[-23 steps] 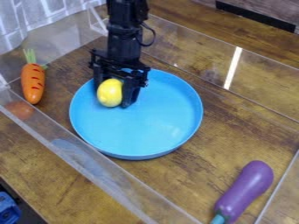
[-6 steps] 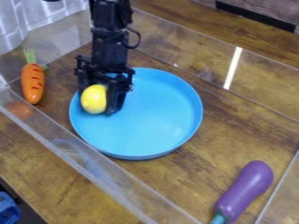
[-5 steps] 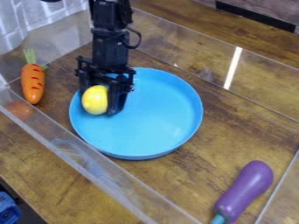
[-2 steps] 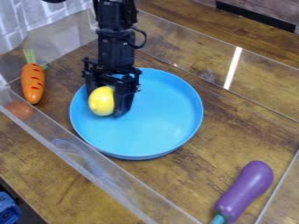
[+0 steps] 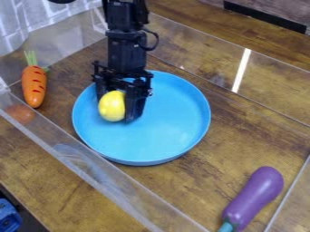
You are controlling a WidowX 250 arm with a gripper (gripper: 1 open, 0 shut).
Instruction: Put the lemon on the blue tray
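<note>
Yellow and smooth, the lemon [image 5: 112,106] sits between the 2 fingertips of the black gripper [image 5: 118,94], over the left part of the blue tray [image 5: 151,136]. Whether the fingers are clamped on it, I cannot tell. Left of the gripper in view lies 1 orange carrot [image 5: 34,86].

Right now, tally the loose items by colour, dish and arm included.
Yellow: 1, lemon
Orange: 1, carrot
Purple: 1, eggplant
Blue: 1, dish
Black: 1, arm
Total: 5, not counting the partly cut-off blue thing at lower left.
</note>
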